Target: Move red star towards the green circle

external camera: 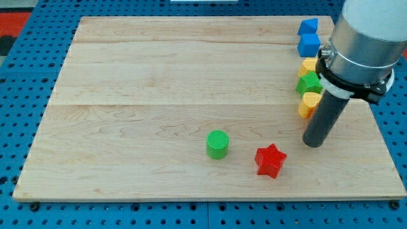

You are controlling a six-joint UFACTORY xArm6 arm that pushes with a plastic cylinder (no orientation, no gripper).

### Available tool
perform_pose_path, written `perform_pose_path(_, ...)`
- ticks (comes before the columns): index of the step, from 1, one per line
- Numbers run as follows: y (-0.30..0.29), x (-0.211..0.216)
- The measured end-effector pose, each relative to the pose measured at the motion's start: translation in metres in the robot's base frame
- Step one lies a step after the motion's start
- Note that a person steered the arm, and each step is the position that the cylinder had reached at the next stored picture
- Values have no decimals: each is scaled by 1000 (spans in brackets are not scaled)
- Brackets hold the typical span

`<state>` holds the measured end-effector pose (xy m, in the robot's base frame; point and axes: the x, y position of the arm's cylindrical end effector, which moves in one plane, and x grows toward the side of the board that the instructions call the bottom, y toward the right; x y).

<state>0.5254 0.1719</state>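
Observation:
The red star (270, 160) lies on the wooden board (159, 95) near the view's bottom, right of centre. The green circle (217, 144) stands just to its left and slightly higher, a short gap apart. My tip (312, 142) rests on the board to the right of the red star and a little above it, not touching it.
A column of blocks runs down the board's right side: two blue blocks (308, 27) (309, 44), a yellow block (308, 66), a green star-like block (309, 83) and another yellow block (310, 104). The arm's grey body (365, 38) hangs over the top right corner.

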Motion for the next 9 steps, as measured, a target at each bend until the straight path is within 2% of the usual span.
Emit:
perform_pose_path(4,-35,8)
perform_pose_path(6,-35,41)
perform_pose_path(9,-35,53)
